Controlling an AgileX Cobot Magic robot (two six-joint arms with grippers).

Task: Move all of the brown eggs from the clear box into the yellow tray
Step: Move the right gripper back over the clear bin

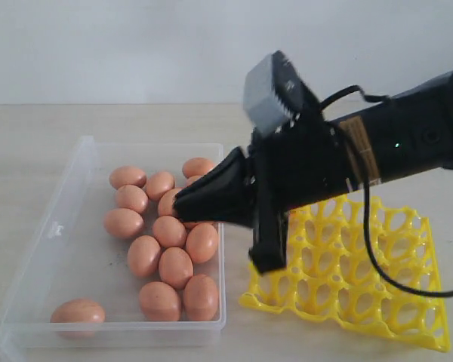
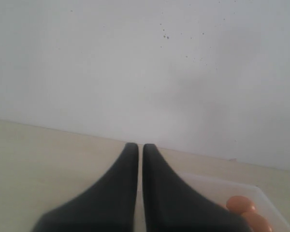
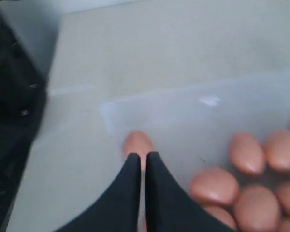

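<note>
- Brown eggs (image 1: 175, 267): smooth, oval, orange-brown shells with a dull sheen. Every one in view lay inside the clear box (image 1: 83, 253).
- Most eggs were bunched on their sides toward the box's right half, many touching. One lone egg (image 1: 78, 311) sat apart near the front left corner.
- About thirteen could be counted; a few were partly hidden behind the arm.
- Clear box: shallow, rectangular, transparent plastic with low walls and rounded corners, resting flat on the tabletop (image 1: 30, 136).
- Yellow tray (image 1: 396, 290): bright yellow plastic openwork, a lattice of round cups with short posts, lying just beside the box's right wall.
- Tabletop: pale beige, matte. A plain white wall (image 1: 136, 45) stood behind it.
- Right tool (image 1: 180, 202): black, tapered, smooth fingers pressed together with nothing between them, tip above the egg cluster. It touched no shell.
- Left tool (image 2: 140, 146): same black tapered fingers, closed to a thin slit, gripping nothing, hanging over bare tabletop near a corner of the box.
</note>
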